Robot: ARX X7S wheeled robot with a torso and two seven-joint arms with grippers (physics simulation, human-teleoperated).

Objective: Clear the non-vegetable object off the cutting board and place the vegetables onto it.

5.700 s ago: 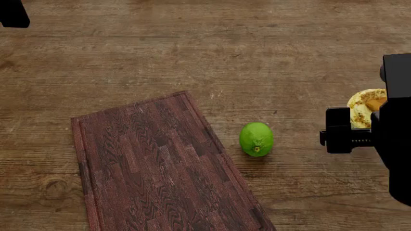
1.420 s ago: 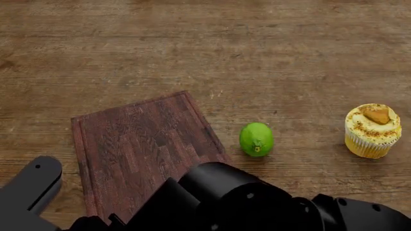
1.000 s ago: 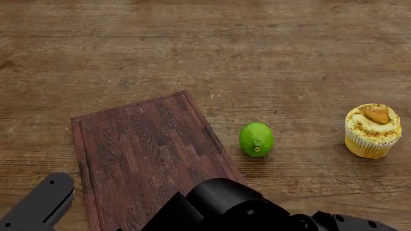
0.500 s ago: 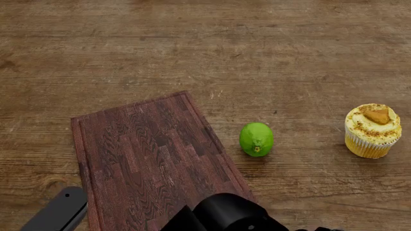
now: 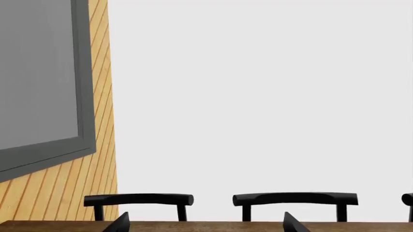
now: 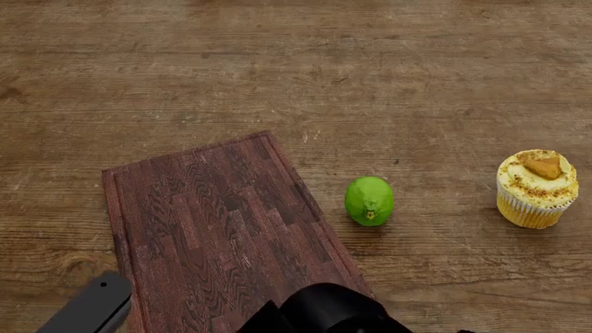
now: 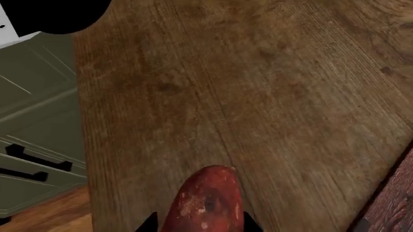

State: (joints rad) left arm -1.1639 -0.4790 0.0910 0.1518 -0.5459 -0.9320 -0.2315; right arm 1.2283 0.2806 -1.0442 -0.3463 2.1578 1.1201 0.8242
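Observation:
The cutting board (image 6: 222,229) lies bare at the lower left of the head view. The non-vegetable object, a yellow cupcake (image 6: 537,189), stands upright on the table far right of the board. A reddish-brown tuber, the vegetable (image 7: 205,200), shows only in the right wrist view, over the tabletop near a corner of the cutting board (image 7: 395,203). My right gripper (image 7: 199,223) is shut on it, a dark fingertip close against each side. My left gripper (image 5: 205,223) is open and empty, aimed level across the table. Neither gripper shows in the head view.
A smooth green ball (image 6: 370,200) sits on the table just right of the board. Black arm links (image 6: 324,313) fill the head view's bottom edge. The table's edge, with grey-green cabinets (image 7: 32,121) below, runs close to the tuber. Black chairs (image 5: 293,199) stand at the far side.
The cupcake, earlier held in my right gripper at the right edge, now stands free on the table. Over the last second the black arm links have sunk toward the head view's bottom edge.

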